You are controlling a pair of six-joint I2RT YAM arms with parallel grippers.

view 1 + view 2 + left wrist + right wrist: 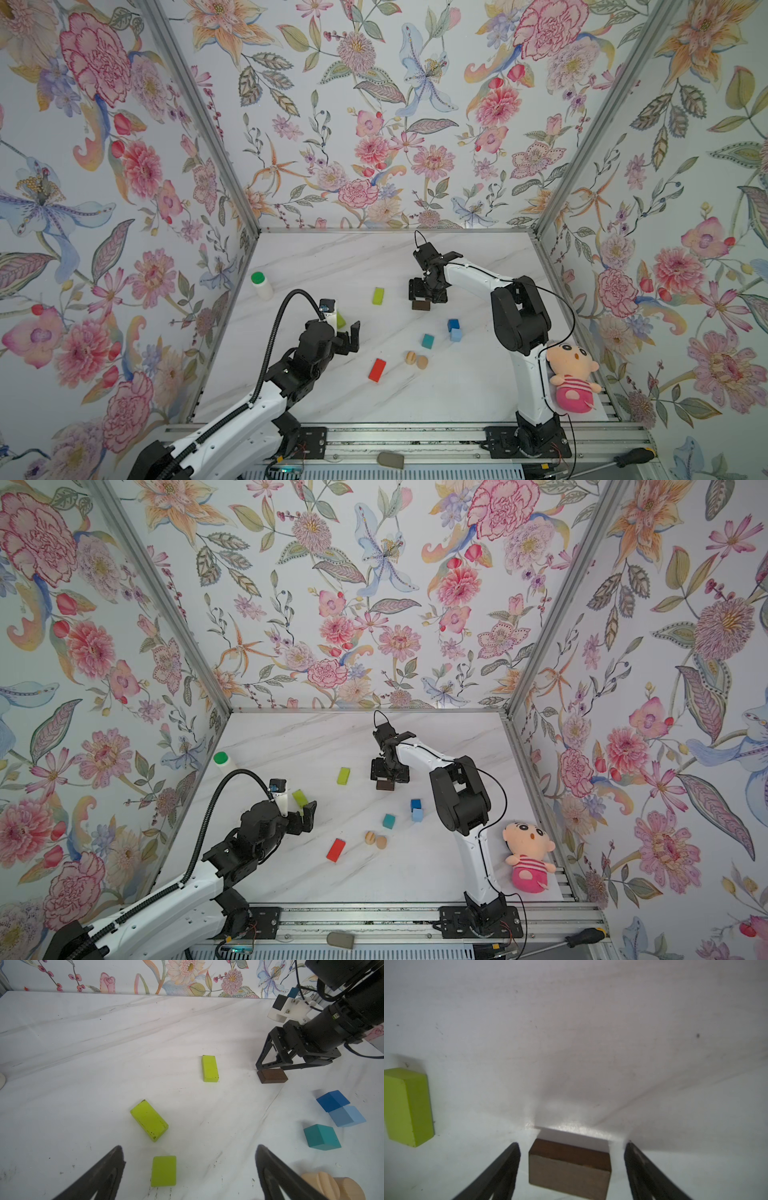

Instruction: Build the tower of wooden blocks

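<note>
Dark brown wood is framed by the right gripper (572,1144): the brown block (569,1167) lies flat on the white marble table (332,257), and a strip of bare tabletop is left on either side between it and the fingers (504,1167). The jaws are thus parted around the block and nothing is grasped. In both top views this block is found near the middle of the table, towards the back.

The left gripper (190,1159) is spread wide and is empty. In the left wrist view the nearest green block (164,1171) is seen between its fingers, apart from both. A second green block (149,1120) lies askew just beyond, and a third green block (209,1068) lies near the brown block, to its left in both top views.

The other pieces are scattered over the front half of the table. A dark blue block (453,324) and a light blue block (456,334) are set touching each other beside the right arm (519,316), with a teal block (427,340) near them. Two tan rounded pieces (411,358) lie side by side, and a red block (377,370) lies to their left. Every piece seen rests on the tabletop itself; none is stacked on another.

A white bottle (262,284) stands at the left edge and a pink doll (571,378) lies at the right edge.
</note>
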